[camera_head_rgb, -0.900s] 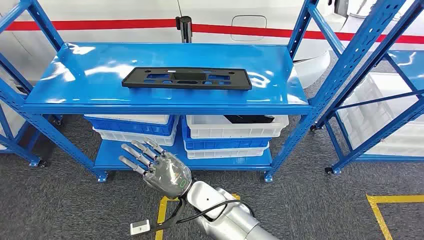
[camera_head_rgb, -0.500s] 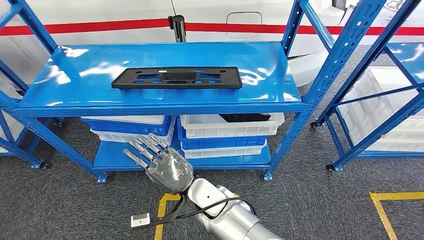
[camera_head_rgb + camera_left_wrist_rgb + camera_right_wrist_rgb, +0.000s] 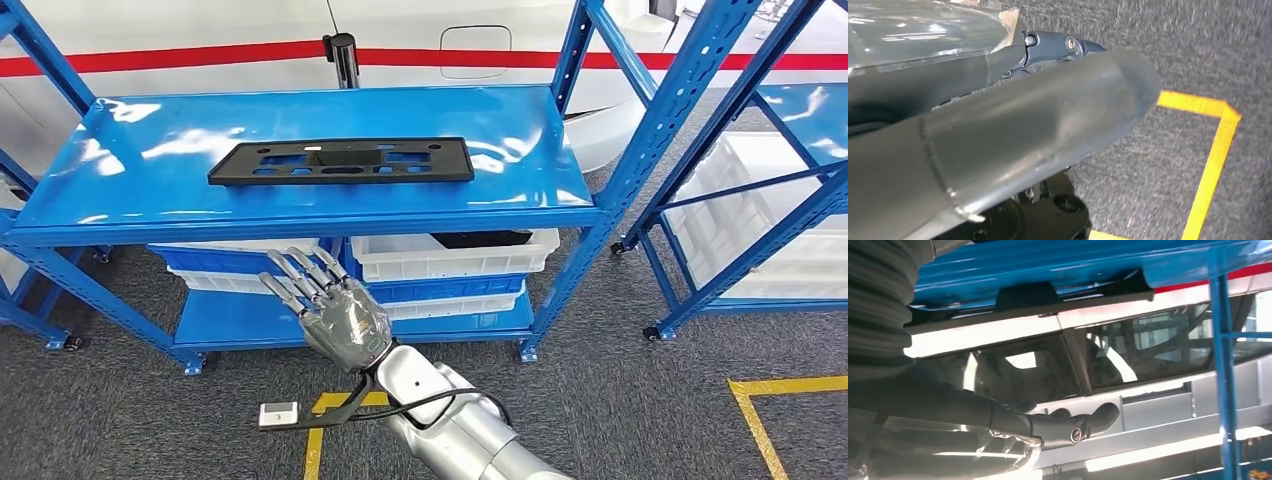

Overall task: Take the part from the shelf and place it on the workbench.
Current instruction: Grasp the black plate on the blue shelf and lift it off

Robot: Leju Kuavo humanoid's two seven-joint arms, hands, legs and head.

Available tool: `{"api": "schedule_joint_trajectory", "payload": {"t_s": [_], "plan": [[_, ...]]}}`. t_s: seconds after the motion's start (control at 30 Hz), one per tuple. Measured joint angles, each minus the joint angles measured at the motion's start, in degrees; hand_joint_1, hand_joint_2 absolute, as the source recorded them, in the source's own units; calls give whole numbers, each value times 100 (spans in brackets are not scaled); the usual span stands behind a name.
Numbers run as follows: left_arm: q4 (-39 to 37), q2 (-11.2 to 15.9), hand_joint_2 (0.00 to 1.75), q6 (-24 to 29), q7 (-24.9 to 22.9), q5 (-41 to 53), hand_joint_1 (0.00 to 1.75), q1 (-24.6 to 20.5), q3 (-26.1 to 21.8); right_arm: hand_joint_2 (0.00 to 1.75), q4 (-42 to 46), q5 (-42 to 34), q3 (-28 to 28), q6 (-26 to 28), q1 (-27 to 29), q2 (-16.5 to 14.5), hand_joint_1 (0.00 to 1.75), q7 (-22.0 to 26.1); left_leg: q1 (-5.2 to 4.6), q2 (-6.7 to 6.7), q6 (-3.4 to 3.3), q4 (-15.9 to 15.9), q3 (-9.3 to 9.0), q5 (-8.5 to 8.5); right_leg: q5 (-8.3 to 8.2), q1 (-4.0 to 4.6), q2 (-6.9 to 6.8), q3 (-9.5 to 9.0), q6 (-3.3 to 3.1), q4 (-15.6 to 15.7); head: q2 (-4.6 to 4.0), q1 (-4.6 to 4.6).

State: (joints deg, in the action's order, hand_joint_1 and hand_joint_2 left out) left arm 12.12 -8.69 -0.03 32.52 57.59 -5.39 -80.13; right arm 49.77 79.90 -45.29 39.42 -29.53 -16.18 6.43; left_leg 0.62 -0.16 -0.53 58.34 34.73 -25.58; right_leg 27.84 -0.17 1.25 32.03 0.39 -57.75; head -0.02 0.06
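Part (image 3: pixel 341 161): flat black perforated plate, lying lengthwise on the top board of the blue shelf (image 3: pixel 120 215), about mid-board, nothing touching it. Right hand (image 3: pixel 332 310) in the head view is raised in front of the shelf's front edge, below the top board and in front of the bins, fingers (image 3: pixel 292 279) spread and extended toward the shelf, holding nothing; well apart from the part. Right wrist view looks upside down across the top board at the part and the car behind, hand (image 3: pixel 998 425) with fingers out straight, empty. Left hand (image 3: pixel 998 125): left wrist view shows a thick grey thumb and a dark finger over grey carpet with a yellow floor line (image 3: pixel 1210 165); can't tell if it's open or closed. Lower board carries stacked white and blue bins (image 3: pixel 450 270), one with something dark in it. A second blue rack (image 3: pixel 740 120) stands to the right with white bins. A small white camera on a bracket sticks out from the right wrist.
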Motion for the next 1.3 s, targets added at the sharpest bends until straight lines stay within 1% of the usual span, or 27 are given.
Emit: {"api": "schedule_joint_trajectory", "payload": {"t_s": [0.07,0.1,0.2,0.23,0.27,0.3,0.33,0.37,0.4,0.43,0.5,0.57,0.63,0.7,0.73,0.77,0.8,0.87,0.9,0.93,1.07,1.1,1.13,1.2,1.23,1.27,1.3], "plan": [[-1,-4,0,-1,3,0,0,-3,-1,175,11,21,38,4,-3,-5,0,-11,15,13,-76,-76,-61,24,75,4,-27,52,47,-119,0,5],[-1,-7,0,-1,5,0,0,-5,-1,175,15,25,55,6,-5,-5,0,-15,28,22,-112,-110,-92,33,177,8,-40,165,45,-345,0,14],[-1,-8,0,-1,7,0,0,-8,-3,175,17,43,85,11,27,27,0,-31,22,31,-172,-118,-112,11,539,-8,-54,764,17,-1429,0,28],[-1,-8,0,-1,7,0,0,-8,-3,175,17,67,94,13,48,41,0,-52,20,28,-173,-117,-118,2,550,-13,-55,888,40,-1603,0,28],[-1,-8,0,-1,7,0,0,-7,-4,175,20,103,104,13,65,50,0,-83,19,23,-168,-116,-129,-10,473,-21,-57,903,79,-1557,0,29],[-1,-8,0,0,6,0,0,-7,-5,175,26,143,115,14,75,55,0,-117,19,17,-156,-115,-147,-24,324,-31,-62,807,124,-1298,0,29],[-1,-8,0,1,5,0,0,-7,-5,175,39,183,130,15,78,56,0,-148,19,11,-138,-113,-169,-42,138,-41,-77,633,161,-894,0,31],[-1,-8,0,1,2,0,0,-8,-7,175,55,210,144,17,79,56,0,-167,3,7,-111,-102,-186,-67,-22,-38,-94,449,173,-499,0,31],[-1,-8,0,1,-2,0,0,-9,-8,175,71,226,158,19,79,56,0,-176,-11,4,-83,-95,-200,-92,-135,-37,-108,312,157,-207,0,28],[-1,-9,0,1,-5,0,0,-10,-9,175,83,232,174,20,80,57,0,-178,-19,4,-52,-89,-208,-113,-190,-31,-117,235,124,-45,0,21],[-1,-10,0,-2,-8,0,0,-14,-11,175,93,232,203,22,83,58,0,-176,-4,9,10,-89,-223,-143,-199,-20,-105,211,41,-2,0,13],[-1,-10,0,-6,-5,0,0,-21,-11,175,110,241,222,23,84,54,0,-177,35,15,76,14,-203,-219,-195,-46,-92,160,-30,28,0,6],[-3,-11,0,-15,-2,0,0,-23,-14,175,127,256,228,27,83,49,0,-177,60,14,129,498,16,-460,-176,-76,-89,93,-96,53,0,-15],[-6,-12,0,-34,-1,0,0,-17,-19,175,129,266,233,29,101,51,0,-173,73,12,172,1203,408,-724,-142,-64,-88,54,-143,52,0,-26],[-7,-12,0,-43,0,0,0,-13,-20,175,129,270,240,30,120,52,0,-168,81,12,189,1415,557,-749,-128,-58,-82,37,-155,50,0,-25],[-7,-12,0,-48,0,0,0,-9,-21,175,132,278,246,30,140,54,0,-164,91,13,204,1436,618,-664,-109,-56,-72,17,-160,47,0,-28],[-7,-10,0,-49,0,0,0,-7,-22,175,138,294,254,31,156,54,0,-160,105,15,213,1263,580,-487,-89,-59,-58,-10,-156,45,0,-31],[-6,-7,0,-49,-4,-1,0,-10,-26,175,162,336,266,33,170,51,0,-158,125,18,213,564,294,-67,-32,-52,-34,-70,-113,40,0,-37],[-7,-5,0,-49,-8,-4,0,-15,-29,175,175,355,280,35,171,50,0,-159,122,16,199,272,164,40,-5,-34,-29,-87,-83,34,0,-40],[-7,-5,0,-49,-11,-12,0,-19,-33,175,189,367,299,37,172,48,0,-162,111,12,176,88,80,79,18,-17,-27,-95,-50,34,0,-41],[-9,-9,0,-48,-13,-45,0,-24,-42,175,241,396,364,43,177,27,0,-188,70,5,8,-33,0,29,99,1,-50,-78,69,0,0,-40],[-9,-10,0,-47,-12,-46,0,-24,-43,175,254,401,374,45,176,18,0,-198,73,11,-38,-58,-32,24,173,1,-60,3,76,-170,0,-36],[-9,-12,0,-47,-11,-46,0,-25,-44,175,264,407,385,47,180,12,0,-210,74,19,-80,-75,-65,13,280,-2,-69,154,68,-459,0,-31],[-8,-12,0,-49,-11,-46,0,-25,-45,175,269,427,397,51,205,31,0,-235,50,24,-141,-75,-106,-32,509,-16,-72,608,40,-1245,0,-25],[-8,-12,0,-52,-11,-46,0,-22,-46,175,269,436,400,51,227,46,0,-247,41,19,-154,-74,-128,-54,551,-21,-72,807,47,-1530,0,-25],[-8,-12,0,-56,-11,-46,0,-18,-46,175,269,444,402,51,249,59,0,-258,35,11,-159,-73,-155,-80,507,-24,-73,917,74,-1624,0,-24],[-9,-14,0,-61,-11,-45,0,-15,-46,175,269,456,402,52,263,66,0,-273,33,2,-154,-73,-191,-109,373,-24,-73,909,116,-1483,0,-24]]}}
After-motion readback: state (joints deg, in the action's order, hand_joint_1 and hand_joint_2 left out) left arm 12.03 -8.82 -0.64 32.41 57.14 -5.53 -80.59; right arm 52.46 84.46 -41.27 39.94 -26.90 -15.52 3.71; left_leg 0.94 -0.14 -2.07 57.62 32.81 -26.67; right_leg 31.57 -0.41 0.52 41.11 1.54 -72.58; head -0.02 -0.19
